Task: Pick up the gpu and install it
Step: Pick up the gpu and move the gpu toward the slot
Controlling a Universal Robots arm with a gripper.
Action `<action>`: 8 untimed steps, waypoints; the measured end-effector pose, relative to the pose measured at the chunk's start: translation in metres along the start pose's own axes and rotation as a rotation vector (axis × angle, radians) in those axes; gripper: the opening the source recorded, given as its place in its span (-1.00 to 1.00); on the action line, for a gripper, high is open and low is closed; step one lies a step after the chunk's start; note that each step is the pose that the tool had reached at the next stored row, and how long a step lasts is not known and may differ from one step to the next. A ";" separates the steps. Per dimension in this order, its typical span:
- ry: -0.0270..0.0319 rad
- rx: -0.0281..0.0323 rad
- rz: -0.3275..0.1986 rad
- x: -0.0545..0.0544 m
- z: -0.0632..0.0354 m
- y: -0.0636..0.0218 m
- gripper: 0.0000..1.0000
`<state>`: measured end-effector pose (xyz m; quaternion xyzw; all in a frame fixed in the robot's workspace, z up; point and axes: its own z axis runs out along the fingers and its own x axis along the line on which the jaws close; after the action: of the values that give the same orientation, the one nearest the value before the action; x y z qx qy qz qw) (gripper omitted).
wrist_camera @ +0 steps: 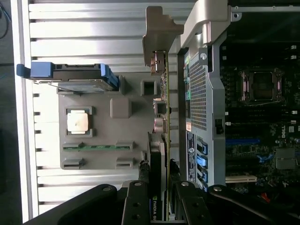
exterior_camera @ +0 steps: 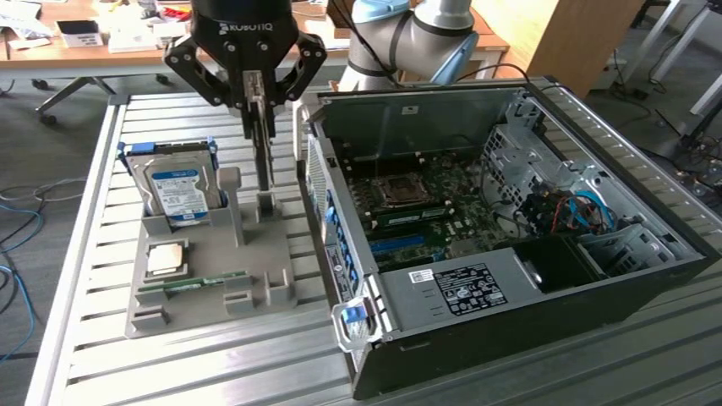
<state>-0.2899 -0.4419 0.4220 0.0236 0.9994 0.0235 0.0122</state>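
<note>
The gpu [exterior_camera: 264, 161] is a thin card seen edge-on, hanging upright from my gripper [exterior_camera: 259, 118], which is shut on its upper edge. In the image its lower end lines up with a slot post of the grey holder tray [exterior_camera: 259, 292]; I cannot tell whether it touches. In the wrist view the gpu [wrist_camera: 162, 117] runs as a narrow green-and-dark strip away from my gripper [wrist_camera: 161, 199], with its silver bracket [wrist_camera: 159, 33] at the far end. It stands just beside the outer wall of the open computer case [exterior_camera: 451, 211].
On the holder tray stand a hard drive [exterior_camera: 178, 190] with a blue-white label, a CPU [exterior_camera: 167, 258] and a green RAM stick [exterior_camera: 209, 282]. The case lies open, motherboard [exterior_camera: 423, 211] exposed. Everything rests on a slatted metal table [exterior_camera: 192, 372].
</note>
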 end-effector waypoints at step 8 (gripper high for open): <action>0.0000 0.0001 0.000 0.000 -0.0013 0.0001 -0.47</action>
<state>-0.2899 -0.4419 0.4233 0.0237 0.9994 0.0235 0.0122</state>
